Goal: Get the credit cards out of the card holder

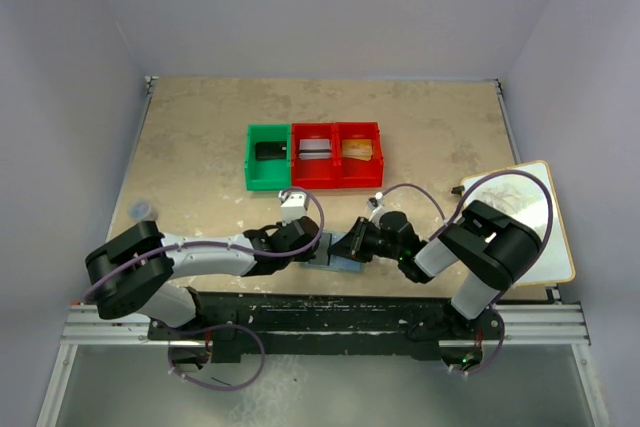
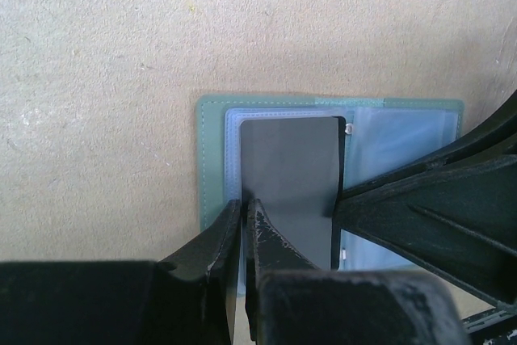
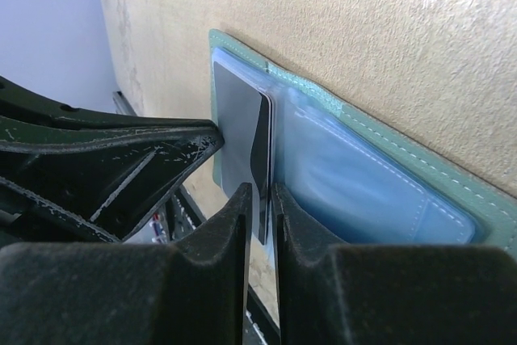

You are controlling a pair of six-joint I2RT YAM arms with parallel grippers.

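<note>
The light blue card holder (image 2: 212, 159) lies open on the table between both arms (image 1: 345, 259). A grey credit card (image 2: 291, 167) sticks partly out of its clear sleeve. My left gripper (image 2: 244, 204) is shut on the near edge of the holder's sleeve, right beside the card. My right gripper (image 3: 260, 191) comes in from the other side, shut on the card's (image 3: 238, 119) dark edge. In the right wrist view the card holder (image 3: 363, 175) spreads to the right, and a left finger (image 3: 161, 151) touches the card's far side.
A green bin (image 1: 250, 162) and a two-part red bin (image 1: 337, 179) stand behind, each compartment holding a card-like item. A pale board (image 1: 562, 247) lies at the right table edge. A small grey object (image 1: 140, 209) sits at the left.
</note>
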